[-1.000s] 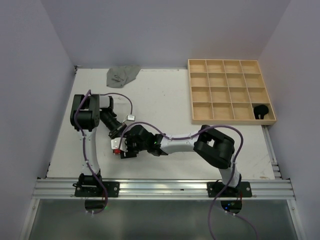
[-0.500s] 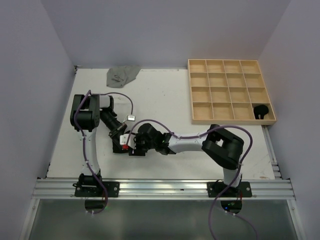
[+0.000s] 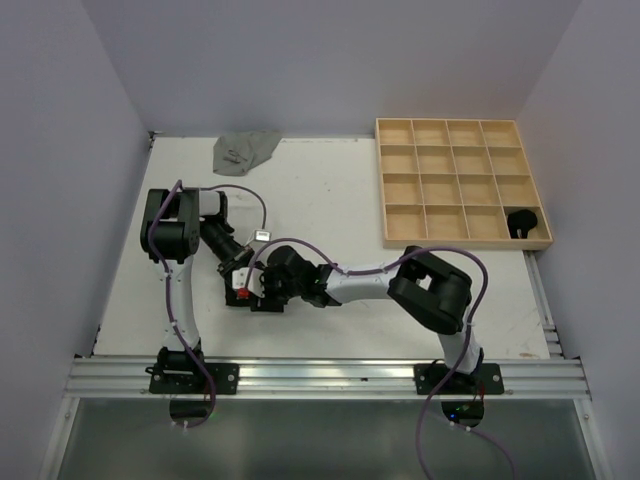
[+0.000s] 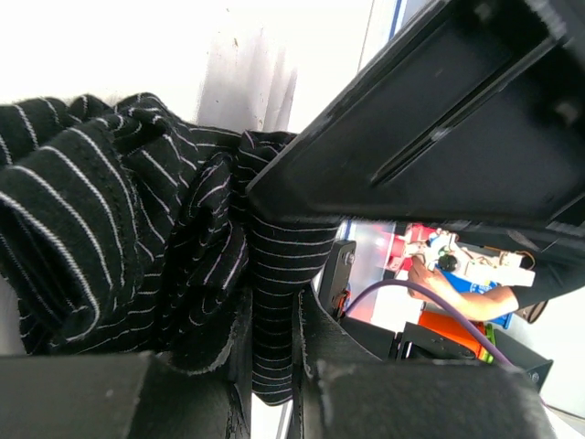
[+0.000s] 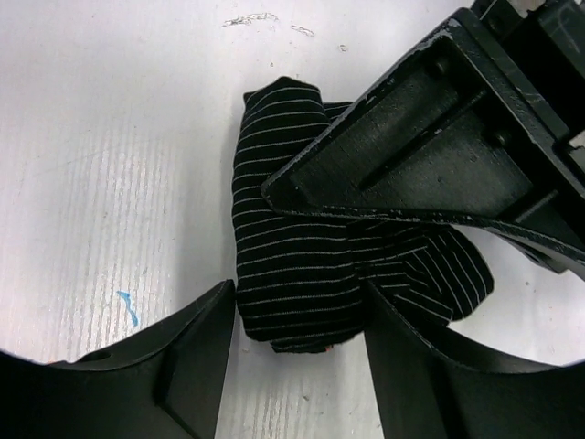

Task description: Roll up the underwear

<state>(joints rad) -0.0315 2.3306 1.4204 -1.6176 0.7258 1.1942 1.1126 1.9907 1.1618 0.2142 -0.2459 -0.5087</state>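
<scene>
One dark bundle [image 3: 524, 221] already sits in the lower-right cell of the wooden grid tray [image 3: 450, 243]. A grey pair [image 3: 245, 150] lies crumpled and unrolled at the upper left of the white surface [image 3: 330, 190]. The striped underwear [image 5: 283, 265] — soft black knit with thin pale stripes — is bunched into a fat, loose roll at centre left, one end trailing. The left hand [image 4: 272, 320] is clenched on a fold of it. The right hand [image 5: 297, 306] is released, jaws straddling the roll. I judge the task roughly midway — this roll needs tightening.
</scene>
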